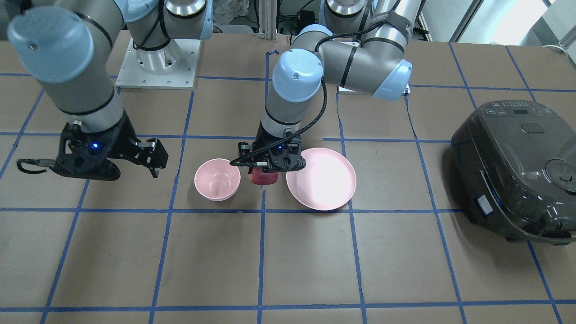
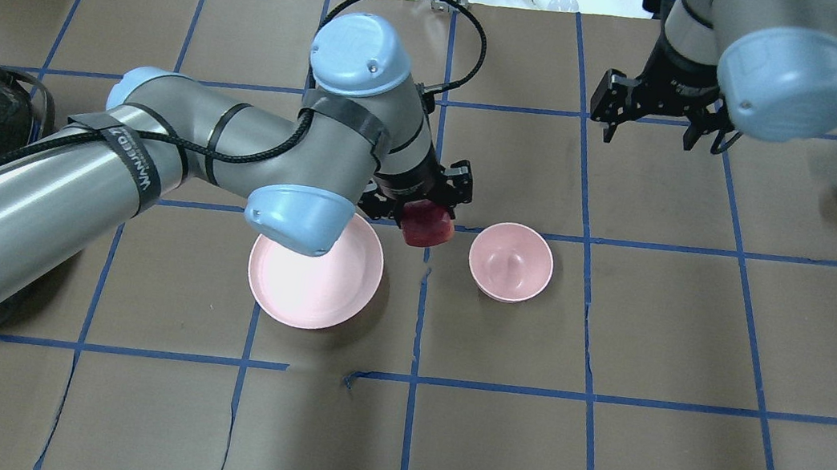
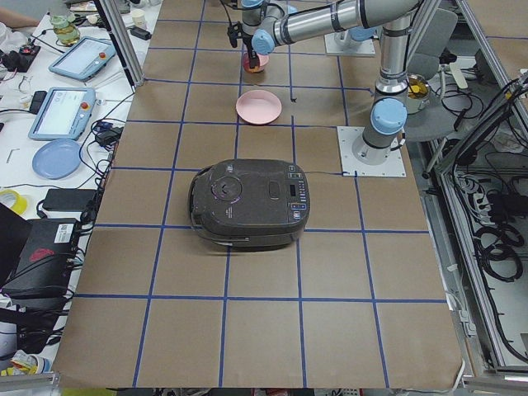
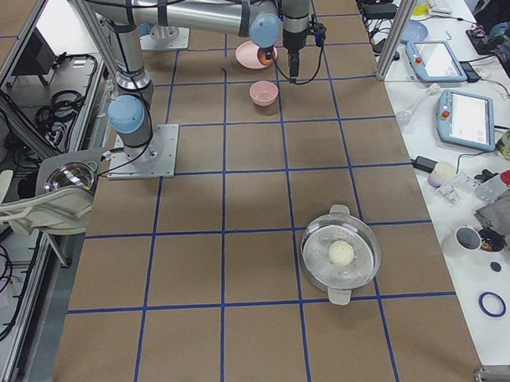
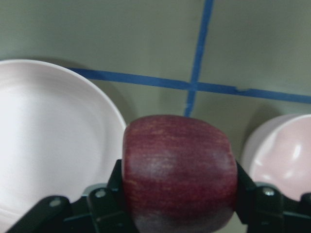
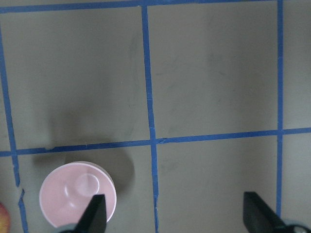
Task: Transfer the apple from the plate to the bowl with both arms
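Brown table [image 1: 405, 270], blue tape grid [image 1: 135, 209], plate [image 1: 324, 184], cooker [image 1: 517, 171]

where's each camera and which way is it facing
Front-facing: across the table, facing the robot; right arm at left, left arm at right, left gripper holding the apple between bowl and plate.
Overhead: behind the robot, looking forward and down; both arms.
Exterior left: table end by the rice cooker; arms far.
Exterior right: opposite end, by a steel pot; arms far.
Left wrist: down onto the gripped apple.
Right wrist: down at table and bowl; right gripper tips.
Shared: both wrists see the bowl.
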Robot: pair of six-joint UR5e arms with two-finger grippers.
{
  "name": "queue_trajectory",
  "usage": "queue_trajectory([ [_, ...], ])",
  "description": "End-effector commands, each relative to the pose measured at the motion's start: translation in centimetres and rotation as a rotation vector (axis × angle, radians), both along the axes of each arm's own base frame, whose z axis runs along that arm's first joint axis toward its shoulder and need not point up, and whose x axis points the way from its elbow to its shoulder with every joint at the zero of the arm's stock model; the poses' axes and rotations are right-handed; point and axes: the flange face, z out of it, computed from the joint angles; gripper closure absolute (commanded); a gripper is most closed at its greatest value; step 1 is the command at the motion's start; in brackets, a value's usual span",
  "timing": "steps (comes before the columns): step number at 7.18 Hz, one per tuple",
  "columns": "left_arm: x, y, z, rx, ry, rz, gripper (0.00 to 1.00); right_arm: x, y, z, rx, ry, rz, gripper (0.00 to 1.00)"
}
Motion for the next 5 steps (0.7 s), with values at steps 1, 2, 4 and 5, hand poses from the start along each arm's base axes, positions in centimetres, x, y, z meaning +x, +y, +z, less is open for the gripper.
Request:
queue_trajectory([
  [1, -5.3, 1.5, -2.5, 0.006, 0.020, -0.024, 0.91, 0.1, 2.2, 7.3, -0.045, -0.004, 0.003, 0.00],
  [2, -6.6, 1.5, -3.2, -0.030, 0.049, -0.009, 0.91, 0.1, 2.2, 7.3, -0.046, -0.003, 0.004, 0.00],
  [4, -8.2, 1.6, -5.5, -0.031, 0.048, -0.034, 0.90, 0.0, 2.7, 7.7, -0.040, -0.003, -0.003, 0.00],
  [5, -8.4, 1.2, -5.8, -0.031, 0.047, -0.040, 0.90, -0.1, 4.2, 8.3, 0.002, -0.003, -0.012, 0.00],
])
